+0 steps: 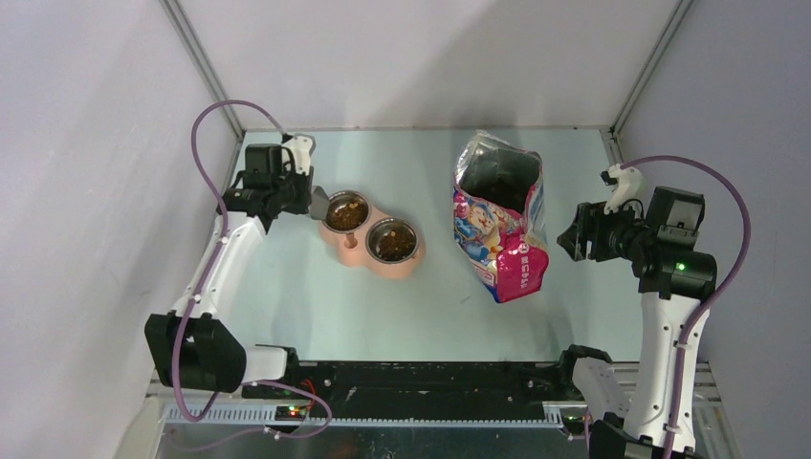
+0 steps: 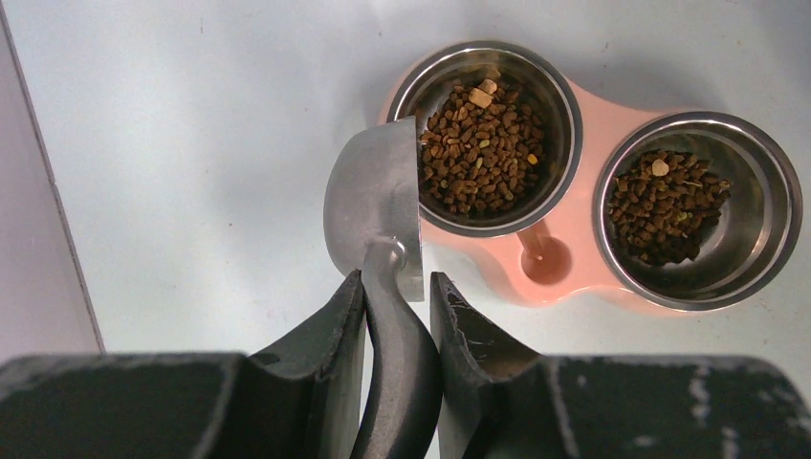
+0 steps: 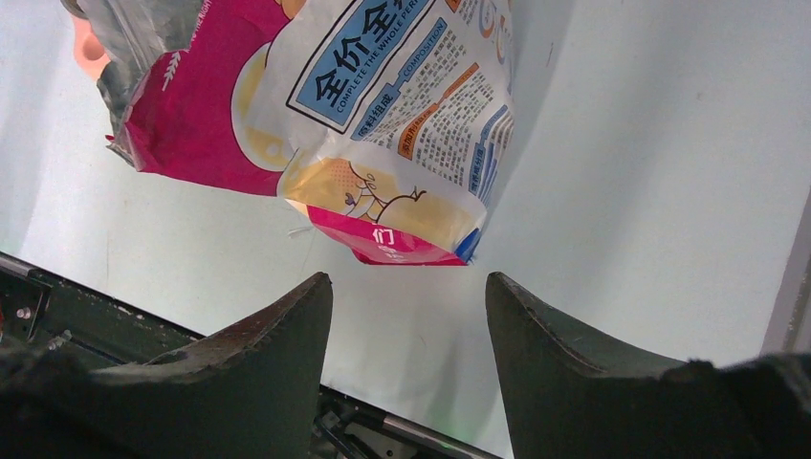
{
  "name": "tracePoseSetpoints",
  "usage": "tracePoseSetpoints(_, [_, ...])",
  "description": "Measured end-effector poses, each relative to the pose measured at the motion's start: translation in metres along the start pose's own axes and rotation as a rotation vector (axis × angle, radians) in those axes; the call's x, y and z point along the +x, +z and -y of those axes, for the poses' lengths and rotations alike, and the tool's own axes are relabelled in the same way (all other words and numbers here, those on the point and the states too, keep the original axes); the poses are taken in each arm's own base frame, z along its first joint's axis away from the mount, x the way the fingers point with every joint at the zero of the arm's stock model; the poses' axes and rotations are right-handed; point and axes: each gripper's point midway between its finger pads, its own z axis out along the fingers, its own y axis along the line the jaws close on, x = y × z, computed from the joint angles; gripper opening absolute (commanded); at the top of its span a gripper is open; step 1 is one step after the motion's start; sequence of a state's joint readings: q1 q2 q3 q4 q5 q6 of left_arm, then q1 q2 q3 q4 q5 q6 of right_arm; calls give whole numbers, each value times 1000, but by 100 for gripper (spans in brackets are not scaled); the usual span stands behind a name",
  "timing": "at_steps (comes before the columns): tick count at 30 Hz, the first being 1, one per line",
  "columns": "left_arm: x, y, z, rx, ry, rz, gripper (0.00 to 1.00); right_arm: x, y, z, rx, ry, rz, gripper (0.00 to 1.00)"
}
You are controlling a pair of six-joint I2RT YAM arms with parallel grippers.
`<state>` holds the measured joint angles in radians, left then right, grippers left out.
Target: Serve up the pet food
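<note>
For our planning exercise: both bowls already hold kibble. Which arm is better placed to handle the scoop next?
Left: the left pincer grips the scoop, tipped at the bowl rim beside the pet food. The right pincer hangs open, empty, near the bag.

One salmon-pink plastic double feeder (image 2: 583, 143) is recorded. Two round stainless-steel bowls (image 2: 426, 86) (image 2: 765, 225) are counted in it. Two heaps of small dark-brown kibble pellets (image 2: 483, 148) (image 2: 665, 206) are noted, one per bowl. One grey metal scoop (image 2: 373, 201) is seen. One pink-and-blue printed foil bag (image 1: 497, 225) is logged. Two black two-finger grippers are counted: the left gripper (image 2: 394, 287) and the right gripper (image 3: 409, 287). One pale grey-green table (image 1: 316, 306) is noted.
</note>
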<state>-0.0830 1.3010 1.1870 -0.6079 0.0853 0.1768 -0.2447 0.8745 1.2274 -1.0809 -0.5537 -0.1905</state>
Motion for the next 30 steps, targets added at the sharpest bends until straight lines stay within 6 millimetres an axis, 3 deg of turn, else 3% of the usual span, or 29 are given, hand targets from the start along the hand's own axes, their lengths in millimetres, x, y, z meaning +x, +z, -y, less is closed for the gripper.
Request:
tracePoseSetpoints(20, [-6, -10, 8, 21, 23, -12, 0, 9, 5, 0, -13, 24, -18, 63])
tracePoseSetpoints(23, [-23, -21, 22, 53, 49, 13, 0, 8, 6, -1, -17, 32, -13, 63])
tracePoseSetpoints(30, [-113, -81, 92, 227, 198, 235, 0, 4, 7, -1, -24, 35, -1, 63])
